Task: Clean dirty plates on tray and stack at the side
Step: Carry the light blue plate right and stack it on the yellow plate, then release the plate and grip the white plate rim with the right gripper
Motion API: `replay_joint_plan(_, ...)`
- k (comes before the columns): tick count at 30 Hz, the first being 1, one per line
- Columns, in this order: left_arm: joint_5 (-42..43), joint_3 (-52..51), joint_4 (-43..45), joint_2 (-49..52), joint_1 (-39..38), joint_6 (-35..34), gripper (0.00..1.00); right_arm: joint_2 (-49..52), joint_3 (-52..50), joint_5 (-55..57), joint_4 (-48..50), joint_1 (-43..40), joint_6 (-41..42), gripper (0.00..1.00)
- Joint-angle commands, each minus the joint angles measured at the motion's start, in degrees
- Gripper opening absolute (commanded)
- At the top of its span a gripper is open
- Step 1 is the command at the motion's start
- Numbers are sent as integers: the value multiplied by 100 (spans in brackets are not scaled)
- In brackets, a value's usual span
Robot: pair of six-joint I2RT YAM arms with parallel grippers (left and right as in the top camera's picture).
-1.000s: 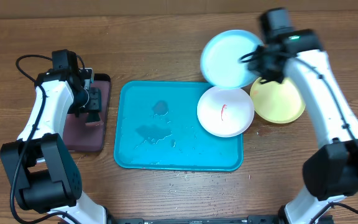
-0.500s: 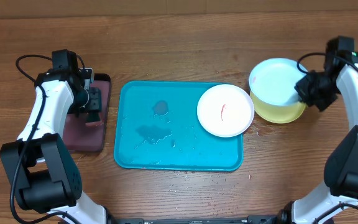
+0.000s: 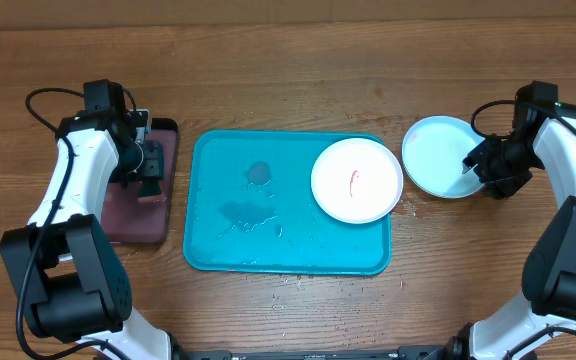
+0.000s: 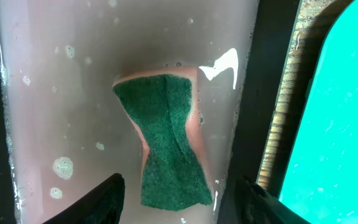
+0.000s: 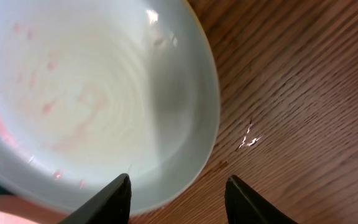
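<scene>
The white plate (image 3: 356,180), a red smear at its centre, lies on the right end of the turquoise tray (image 3: 268,240) with its edge over the tray's right rim. The light blue plate (image 3: 436,155) sits off the tray on the yellow plate, just to the right. The right end effector (image 3: 483,165) is at that plate's right edge, released, its jaws spread with the rim between them. The left end effector (image 3: 148,165) hangs released over the small dark tray (image 3: 136,222) left of the turquoise one, its jaws either side of a green sponge (image 4: 166,143) lying in pinkish water.
</scene>
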Motion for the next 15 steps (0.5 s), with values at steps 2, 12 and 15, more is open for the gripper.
replay_joint_plan(2, 81, 39, 9, -57, 24, -57, 58, -168, -9, -1043, 162, 39, -1084, 51)
replay_joint_plan(12, 66, 39, 9, -57, 24, -57, 58, -168, -85, -1777, 96, 870, -2647, 51)
replay_joint_plan(15, 66, 39, 9, -57, 24, -57, 58, -151, -136, -1307, 157, 1228, -2562, 50)
